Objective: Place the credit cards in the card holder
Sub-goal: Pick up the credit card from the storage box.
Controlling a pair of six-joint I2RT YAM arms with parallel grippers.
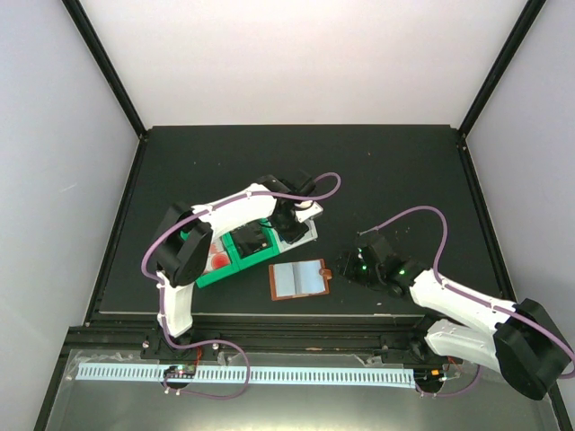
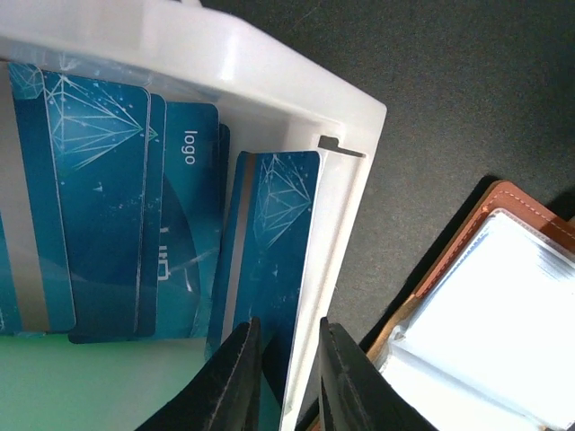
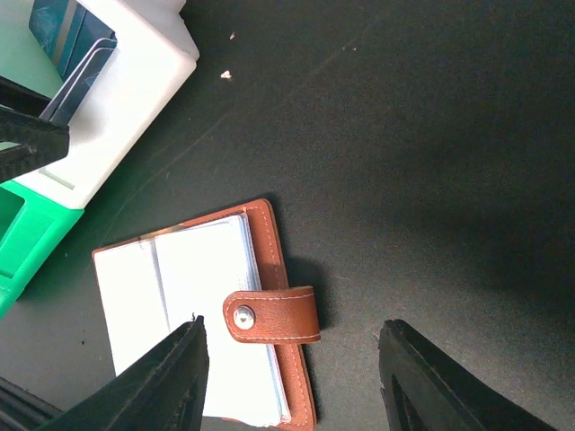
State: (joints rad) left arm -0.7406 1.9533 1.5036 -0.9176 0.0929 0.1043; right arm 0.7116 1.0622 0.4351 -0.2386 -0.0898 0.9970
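Several blue credit cards (image 2: 99,197) lie in a white bin (image 2: 269,63). One blue card (image 2: 274,242) leans against the bin's right wall. My left gripper (image 2: 286,337) is partly open at this card; one finger is inside the bin on the card, the other at the wall's outer side. From above, that gripper (image 1: 289,223) is over the white bin (image 1: 305,235). The card holder (image 1: 299,279) lies open on the black mat, clear pockets up, snap tab (image 3: 274,314) to its right. My right gripper (image 3: 292,359) hangs open over the tab, holding nothing.
A green bin (image 1: 225,260) touches the white bin's left side and holds red-and-white cards (image 1: 218,260) and black cards (image 1: 254,240). The card holder (image 2: 512,314) lies just in front of the white bin. The right gripper (image 1: 355,265) is right of the holder.
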